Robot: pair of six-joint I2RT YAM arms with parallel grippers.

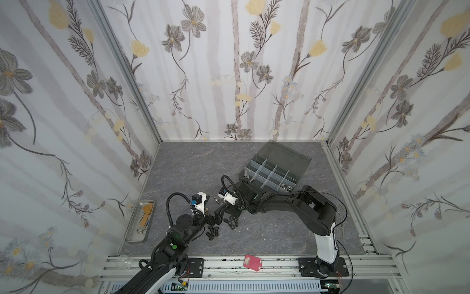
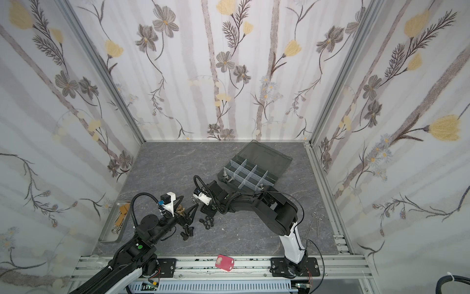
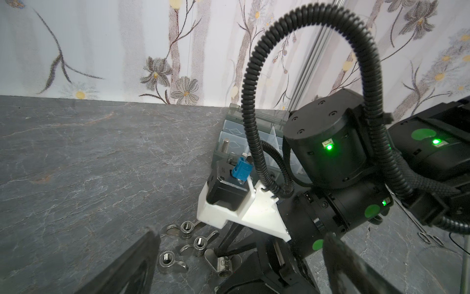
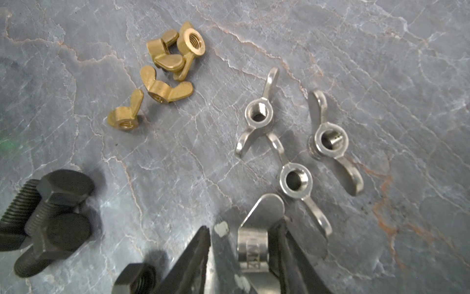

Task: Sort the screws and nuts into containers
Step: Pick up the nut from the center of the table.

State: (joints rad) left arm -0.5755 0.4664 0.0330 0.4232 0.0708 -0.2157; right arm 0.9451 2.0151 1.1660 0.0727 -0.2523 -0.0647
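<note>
The right gripper (image 4: 243, 225) has its thin black fingers (image 4: 195, 254) drawn narrow around a silver wing nut (image 4: 251, 247) that lies on the table (image 1: 254, 236), a grey slab veined like slate. The fingers stand on either side of the nut's stamped barrel, not yet pressing it, and one rounded wing juts past the tips, so its long axis runs along the fingers. Just beyond it lie three more loose silver wing nuts (image 4: 295, 179), smooth and shiny, flat with their threaded holes facing up and their wings splayed in differing directions. A tight cluster of smaller brass wing nuts (image 4: 167, 63) lies near them. The left gripper (image 1: 215, 216) hangs close by with its fingers spread wide and nothing between them. The screws (image 1: 211, 233) are matte black with hexagonal heads and coarse threaded shanks. They lie on their sides in a crossed heap near the middle of the table, a little toward its near edge. The black hex nuts (image 1: 231, 222) lie flat just beside them. The containers (image 1: 269, 175) are clear-walled cells in a dark grey box set diagonally toward the far right corner. Its smoky lid (image 1: 284, 155) is thrown open. In the box's end cell nearest the grippers a silver bolt (image 3: 225, 145) stands upright, and small silver pieces (image 1: 286, 188) lie in a cell on the box's near side.
</note>
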